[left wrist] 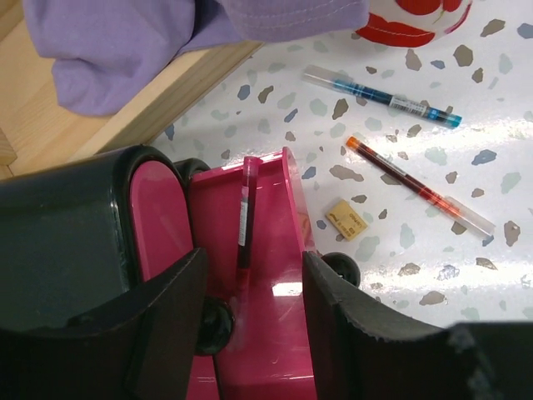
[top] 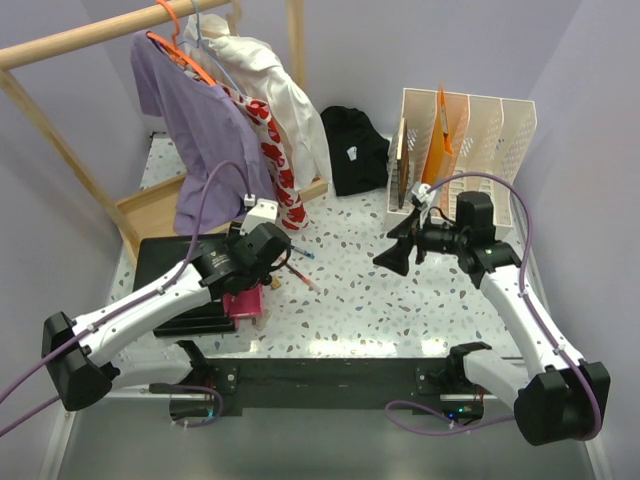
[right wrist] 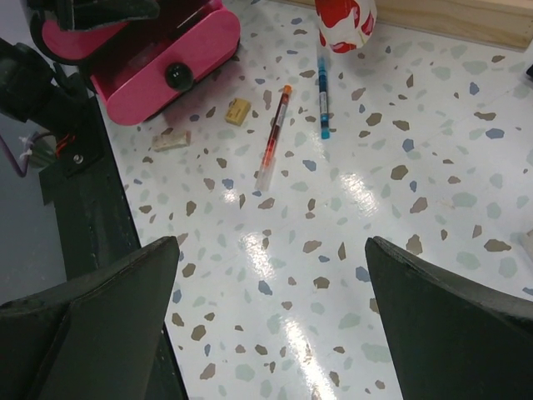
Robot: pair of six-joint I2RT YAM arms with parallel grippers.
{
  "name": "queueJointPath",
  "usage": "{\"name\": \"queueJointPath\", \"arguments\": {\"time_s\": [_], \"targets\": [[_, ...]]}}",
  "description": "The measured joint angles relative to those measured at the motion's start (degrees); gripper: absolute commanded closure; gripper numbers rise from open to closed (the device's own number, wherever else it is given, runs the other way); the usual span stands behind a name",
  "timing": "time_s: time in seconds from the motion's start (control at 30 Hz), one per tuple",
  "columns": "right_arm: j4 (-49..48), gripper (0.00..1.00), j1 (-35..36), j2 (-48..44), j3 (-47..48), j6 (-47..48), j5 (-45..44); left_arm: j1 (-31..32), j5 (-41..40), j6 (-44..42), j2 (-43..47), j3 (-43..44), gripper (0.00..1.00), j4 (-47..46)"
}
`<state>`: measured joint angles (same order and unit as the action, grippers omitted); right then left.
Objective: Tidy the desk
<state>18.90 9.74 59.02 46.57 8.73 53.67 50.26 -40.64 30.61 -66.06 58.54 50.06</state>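
We hold left tool [left wrist: 254, 312] spread over pink box [left wrist: 279, 208] near front left corner of surface [right wrist: 416, 167], letting red pen [left wrist: 245, 218] rest inside. Right tool [right wrist: 271, 325] spread, empty, ready for orange pen [right wrist: 273, 137].

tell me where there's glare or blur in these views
right wrist: white glare patches on the desk, right end effector soft and dark at the bottom; left wrist: glare on the desk at right, left end effector blurred up close, small highlight in the pink case; top external: even light, only faint sheen
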Motion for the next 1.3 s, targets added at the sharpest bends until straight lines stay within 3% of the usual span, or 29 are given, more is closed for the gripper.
{"name": "queueJointPath", "arguments": {"time_s": [0.13,0.2,0.37,0.5,0.67,0.8,1.07,1.17,1.2,1.3], "targets": [[1.2,0.01,0.0,1.7,0.0,1.7,1.7,0.0,1.5,-2.6,2.5,0.2,0.26,-2.1],[1.5,0.01,0.0,2.5,0.0,2.3,2.3,0.0,2.1,-3.9,4.7,0.2,0.27,-3.9],[2.5,0.01,0.0,4.3,0.0,3.5,3.3,-1.2,3.8,-6.9,9.4,-1.4,0.51,-10.8],[3.2,0.01,0.0,5.3,0.0,4.2,3.4,-4.3,6.4,-8.6,7.6,-2.1,0.74,-14.8],[3.7,0.01,0.1,5.5,0.0,4.9,3.3,-7.6,10.5,-10.4,5.1,-2.1,0.85,-17.9],[3.9,0.01,3.8,6.3,0.1,6.6,-0.5,-8.3,14.0,-12.9,6.2,-2.2,1.0,-20.0],[5.0,0.01,24.9,22.4,8.3,11.1,-20.3,-8.3,17.0,-18.1,20.9,-11.3,0.99,-28.2],[4.9,0.06,29.0,30.3,14.6,11.3,-27.3,-8.3,16.3,-20.1,27.0,-15.8,0.72,-31.1],[4.5,0.09,30.0,32.8,16.8,11.2,-28.9,-8.3,15.9,-20.6,28.3,-16.8,0.56,-31.6],[3.8,0.18,32.1,39.3,22.0,10.6,-33.6,-8.3,14.5,-21.6,32.0,-19.7,0.42,-33.3]]}}
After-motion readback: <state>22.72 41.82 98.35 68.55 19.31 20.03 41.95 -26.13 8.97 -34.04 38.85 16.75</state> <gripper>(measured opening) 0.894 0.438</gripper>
